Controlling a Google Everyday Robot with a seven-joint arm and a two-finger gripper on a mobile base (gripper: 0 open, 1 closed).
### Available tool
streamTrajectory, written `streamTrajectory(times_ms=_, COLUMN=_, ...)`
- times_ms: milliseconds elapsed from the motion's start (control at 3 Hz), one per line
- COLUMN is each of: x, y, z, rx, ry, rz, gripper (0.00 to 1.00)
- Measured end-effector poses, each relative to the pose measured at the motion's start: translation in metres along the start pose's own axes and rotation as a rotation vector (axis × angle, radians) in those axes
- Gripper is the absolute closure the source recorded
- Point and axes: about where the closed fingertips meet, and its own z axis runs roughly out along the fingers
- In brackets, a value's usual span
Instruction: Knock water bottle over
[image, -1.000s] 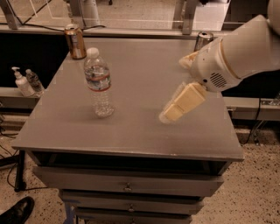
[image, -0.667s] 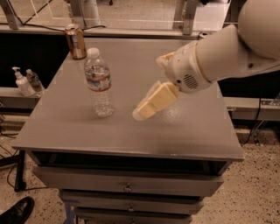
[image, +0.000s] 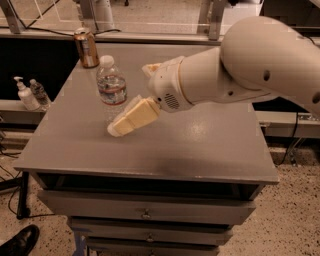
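The water bottle (image: 111, 88) stands upright on the grey table (image: 200, 140), left of centre. It is clear ribbed plastic with a white cap and a red, white and blue label band. My gripper (image: 119, 129) reaches in from the right on the big white arm (image: 250, 65). Its cream-coloured fingers (image: 135, 117) point down-left and overlap the bottle's lower right side in the image, at or just in front of it. The bottle's base is partly hidden behind them.
A brown can (image: 86, 47) stands at the table's far left corner. A white pump dispenser (image: 23, 94) and a small clear bottle (image: 38, 93) sit on a lower shelf to the left. Drawers (image: 145, 212) lie below the tabletop. A black shoe (image: 20, 242) is at bottom left.
My arm and gripper have swept left across the table, from the right half to the bottle's side. The bottle has stayed upright in place.
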Motion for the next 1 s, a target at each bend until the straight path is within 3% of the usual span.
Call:
streamTrajectory(times_ms=333, x=-0.009, y=-0.004, z=0.026, rx=0.032, ry=-0.045, rz=0.006, gripper=0.0)
streamTrajectory(times_ms=667, x=-0.022, y=-0.005, z=0.045, rx=0.043, ry=-0.09, rz=0.006, gripper=0.16)
streamTrajectory(times_ms=1000, x=-0.025, y=-0.008, z=0.054, rx=0.055, ry=-0.107, rz=0.004, gripper=0.4)
